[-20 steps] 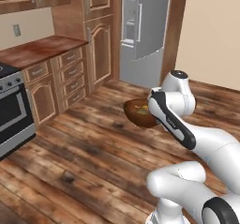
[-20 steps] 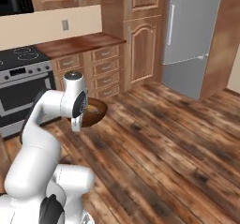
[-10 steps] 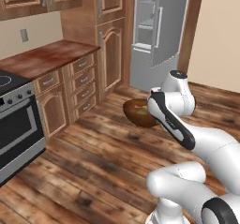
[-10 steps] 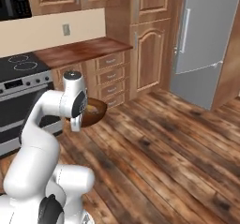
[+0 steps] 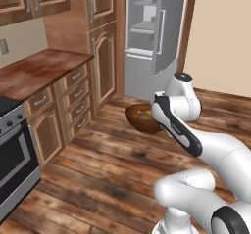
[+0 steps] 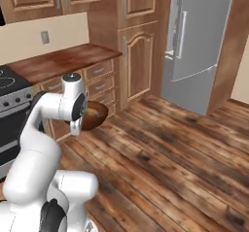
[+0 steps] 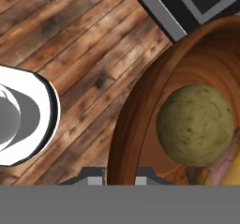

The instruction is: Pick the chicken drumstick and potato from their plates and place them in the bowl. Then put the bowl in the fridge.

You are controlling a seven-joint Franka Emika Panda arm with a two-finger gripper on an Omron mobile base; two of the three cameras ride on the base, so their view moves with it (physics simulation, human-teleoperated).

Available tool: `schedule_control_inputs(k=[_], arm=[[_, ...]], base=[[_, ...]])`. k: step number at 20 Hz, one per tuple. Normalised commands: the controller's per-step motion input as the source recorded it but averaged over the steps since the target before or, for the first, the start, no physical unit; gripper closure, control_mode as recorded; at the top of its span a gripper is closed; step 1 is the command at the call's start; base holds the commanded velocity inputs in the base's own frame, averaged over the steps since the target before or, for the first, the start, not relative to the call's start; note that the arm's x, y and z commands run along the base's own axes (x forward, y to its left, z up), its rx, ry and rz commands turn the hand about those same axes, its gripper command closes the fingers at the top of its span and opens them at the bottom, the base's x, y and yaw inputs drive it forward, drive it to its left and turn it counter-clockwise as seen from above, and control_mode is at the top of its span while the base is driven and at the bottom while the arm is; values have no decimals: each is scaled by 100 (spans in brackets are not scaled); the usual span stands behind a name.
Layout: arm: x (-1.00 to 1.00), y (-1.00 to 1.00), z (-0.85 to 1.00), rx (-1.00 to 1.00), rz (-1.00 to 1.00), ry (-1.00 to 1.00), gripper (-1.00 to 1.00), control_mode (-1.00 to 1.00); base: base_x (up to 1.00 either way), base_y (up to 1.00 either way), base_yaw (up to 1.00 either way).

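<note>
Counter point(image 5: 39, 71) and wooden drawers at left, gripper point(image 7: 119, 176) clamped tight on bowl point(image 5: 142, 119) rim, bowl carried above plank floor point(image 5: 98, 174), potato point(image 7: 194, 124) and yellowish drumstick point(image 7: 225, 174) resting inside, fridge point(image 5: 154, 37) beyond, door open, shelves visible.

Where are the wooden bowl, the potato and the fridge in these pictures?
bowl point(image 5: 139, 121), left base view, its outer wall.
potato point(image 7: 195, 124), hand view, its rounded top.
fridge point(image 6: 197, 46), right base view, its closed grey door.

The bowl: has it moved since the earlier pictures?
Yes. The bowl, carried along with the driving base, is now nearer to the fridge, which looms larger.
</note>
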Motion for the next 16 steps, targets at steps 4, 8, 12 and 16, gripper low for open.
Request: schedule_control_inputs(k=[4, 8, 12, 16], arm=[[0, 0, 0, 0, 0, 0, 100, 100], [0, 0, 0, 0, 0, 0, 100, 100], [0, 0, 0, 0, 0, 0, 100, 100], [0, 0, 0, 0, 0, 0, 100, 100]], base=[[63, 38, -40], [63, 40, -40], [65, 41, -40], [67, 42, -40]])
